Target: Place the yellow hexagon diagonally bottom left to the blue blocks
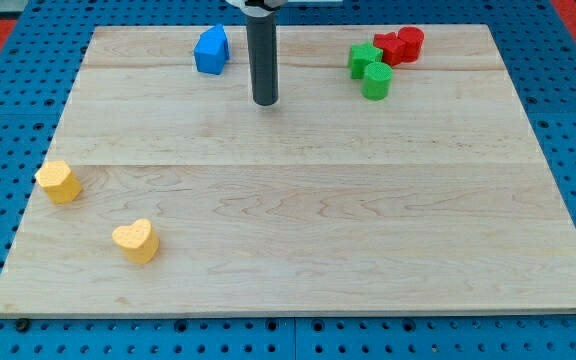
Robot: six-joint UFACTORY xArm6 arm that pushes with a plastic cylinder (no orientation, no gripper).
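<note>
The yellow hexagon (59, 182) lies near the board's left edge, at mid height. A yellow heart (136, 240) lies below and right of it. The blue blocks (211, 50) sit close together at the view's top, left of centre, and read as one blue cluster. My tip (265, 101) is at the lower end of the dark rod, a little right of and below the blue blocks, not touching them. It is far up and right of the yellow hexagon.
A green star (364, 57) and a green cylinder (376, 81) stand at the top right. Two red blocks (400, 45) sit just right of the star. The wooden board (298, 290) rests on a blue pegboard.
</note>
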